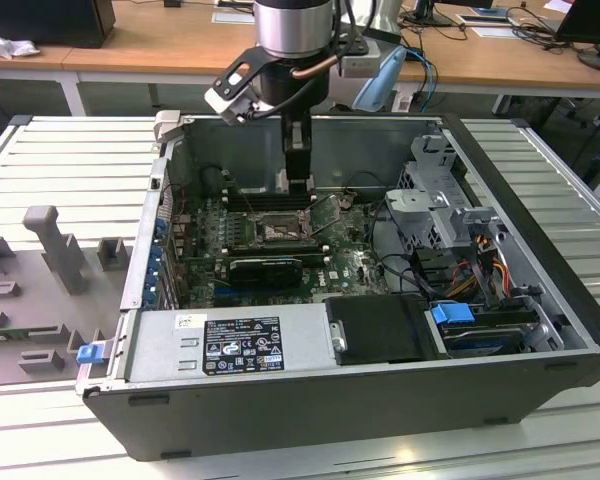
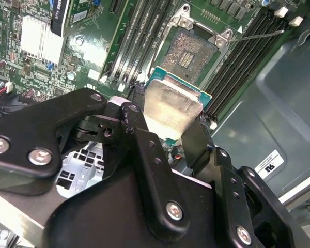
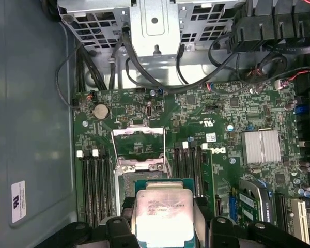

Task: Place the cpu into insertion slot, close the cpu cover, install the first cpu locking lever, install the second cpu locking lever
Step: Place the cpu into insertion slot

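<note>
the cpu is clamped between the fingers of the gripper, held over the motherboard just beside the insertion slot. slot contacts exposed. the cpu cover stands swung open beyond it.

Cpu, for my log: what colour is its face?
Pale silvery-beige cpu; best in first wrist view.

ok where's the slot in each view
Exterior view: slot mid-board, close by the end effector.
Second wrist view: dark square just beyond the held cpu.
First wrist view: between the cpu and the raised cover.
Shared landmark: the end effector.
</note>
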Robot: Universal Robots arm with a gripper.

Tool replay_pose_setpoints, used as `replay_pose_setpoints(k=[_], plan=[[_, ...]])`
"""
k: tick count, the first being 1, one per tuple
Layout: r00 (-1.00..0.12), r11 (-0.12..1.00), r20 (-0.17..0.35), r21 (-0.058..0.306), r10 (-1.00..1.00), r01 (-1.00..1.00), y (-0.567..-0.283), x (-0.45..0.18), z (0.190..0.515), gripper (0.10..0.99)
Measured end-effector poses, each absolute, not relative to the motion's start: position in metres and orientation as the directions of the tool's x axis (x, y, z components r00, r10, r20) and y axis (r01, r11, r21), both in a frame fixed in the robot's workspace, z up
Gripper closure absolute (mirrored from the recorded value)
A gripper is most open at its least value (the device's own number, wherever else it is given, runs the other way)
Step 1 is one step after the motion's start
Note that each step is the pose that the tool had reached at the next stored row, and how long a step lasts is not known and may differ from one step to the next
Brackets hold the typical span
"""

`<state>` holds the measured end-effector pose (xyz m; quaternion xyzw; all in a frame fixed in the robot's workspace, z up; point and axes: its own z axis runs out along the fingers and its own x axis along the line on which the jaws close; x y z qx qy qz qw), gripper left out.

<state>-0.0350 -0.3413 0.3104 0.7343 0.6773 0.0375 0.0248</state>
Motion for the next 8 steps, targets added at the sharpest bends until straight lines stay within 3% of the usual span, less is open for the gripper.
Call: replay_pose_setpoints(k=[8], plan=[[0.080,-0.081,0.021,0.087,0.997,0.993,-0.3400,-0.0376,0.3061,0.553]])
